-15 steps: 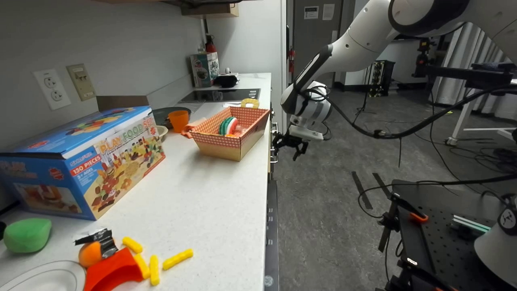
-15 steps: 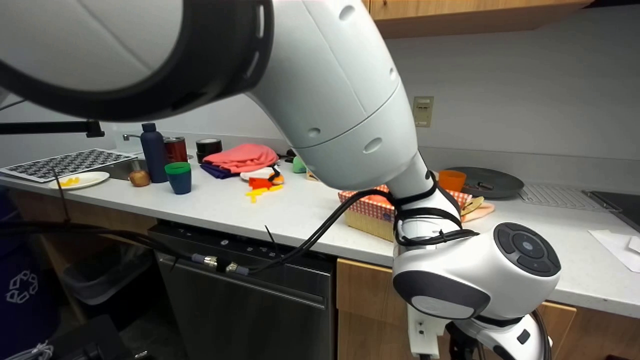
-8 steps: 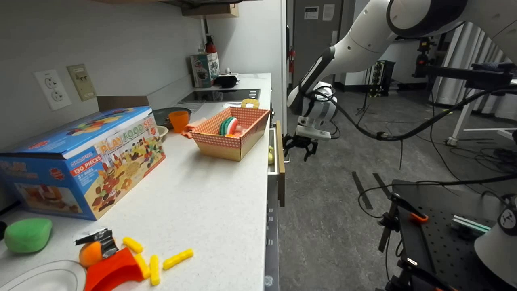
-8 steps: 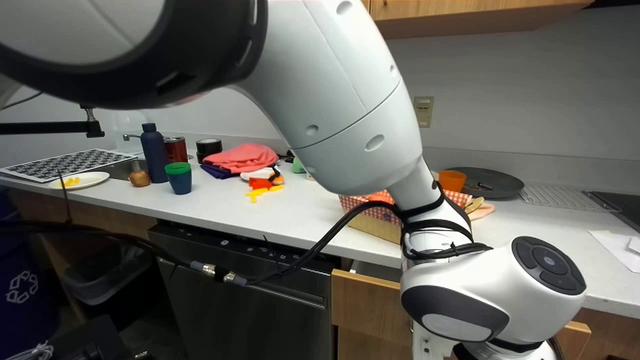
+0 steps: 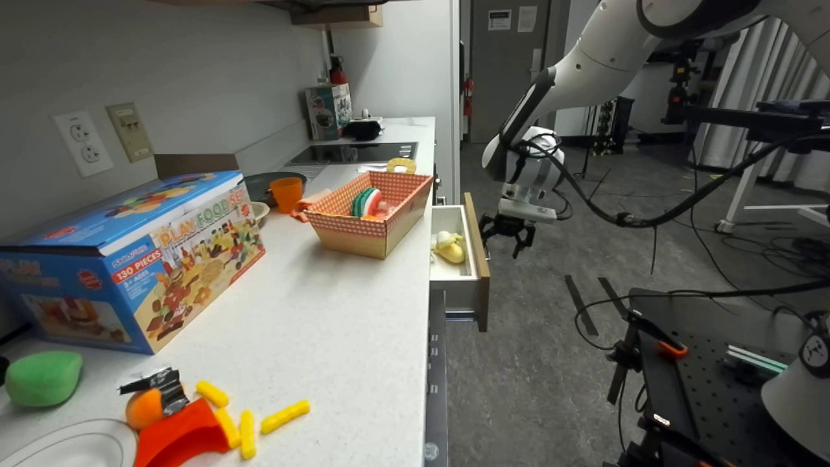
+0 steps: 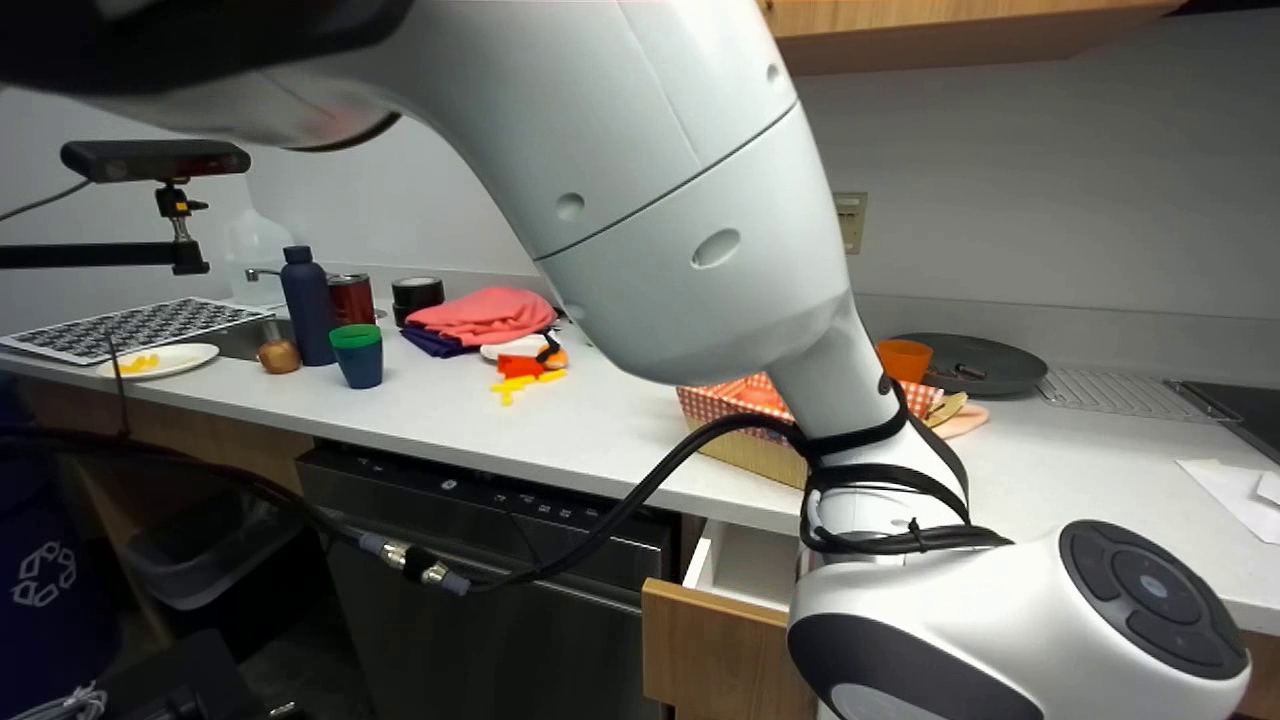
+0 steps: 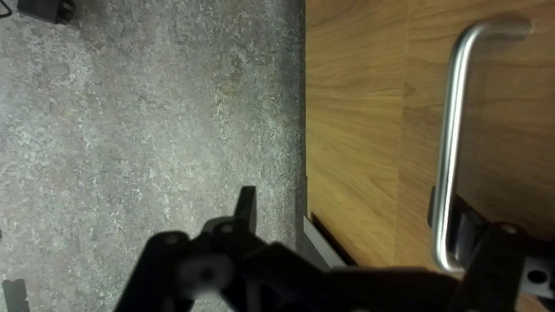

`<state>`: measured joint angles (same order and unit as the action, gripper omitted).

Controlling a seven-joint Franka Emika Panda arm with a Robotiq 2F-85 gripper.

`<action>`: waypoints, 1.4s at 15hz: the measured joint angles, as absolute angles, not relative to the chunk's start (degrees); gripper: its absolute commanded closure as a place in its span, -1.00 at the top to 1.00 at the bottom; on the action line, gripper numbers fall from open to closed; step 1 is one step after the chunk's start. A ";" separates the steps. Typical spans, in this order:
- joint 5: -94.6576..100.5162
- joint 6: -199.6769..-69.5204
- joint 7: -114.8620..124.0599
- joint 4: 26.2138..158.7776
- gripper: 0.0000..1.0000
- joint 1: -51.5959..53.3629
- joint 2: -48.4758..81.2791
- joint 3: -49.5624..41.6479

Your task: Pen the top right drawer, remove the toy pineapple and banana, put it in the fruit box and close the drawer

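The top right drawer (image 5: 478,253) is pulled well out; it also shows in an exterior view (image 6: 715,645), partly behind my arm. Inside lies a yellow toy with a pale part, like the banana (image 5: 452,251); I cannot make out a separate pineapple. My gripper (image 5: 504,240) is at the drawer front. In the wrist view my gripper (image 7: 339,200) has its jaws wide apart. One finger (image 7: 246,206) is over the floor; the other reaches behind the metal handle (image 7: 453,117), hooked rather than clamped. The fruit box (image 5: 353,243), a red-checked tan basket, stands on the counter.
A toy watermelon slice (image 5: 367,202) lies in the basket. A blue play-food box (image 5: 130,259), an orange cup (image 5: 286,193) and yellow sticks (image 5: 285,416) are on the counter. A dishwasher (image 6: 480,610) is beside the drawer. Cables hang from the arm.
The drawer has gone from shut to well open, and the yellow toy inside has come into view. My gripper and arm have moved away from the cabinet with the drawer front.
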<state>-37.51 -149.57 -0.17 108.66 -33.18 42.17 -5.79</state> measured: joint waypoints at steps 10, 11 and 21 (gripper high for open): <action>-49.12 -152.54 -17.48 118.30 1.00 -39.09 29.06 -0.87; -51.96 -152.38 -20.23 118.93 1.00 -39.28 27.02 -0.09; -56.44 -149.75 -23.31 118.78 1.00 -29.61 23.17 -4.24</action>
<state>-56.44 -149.75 -23.31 118.78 -29.61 23.17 -4.24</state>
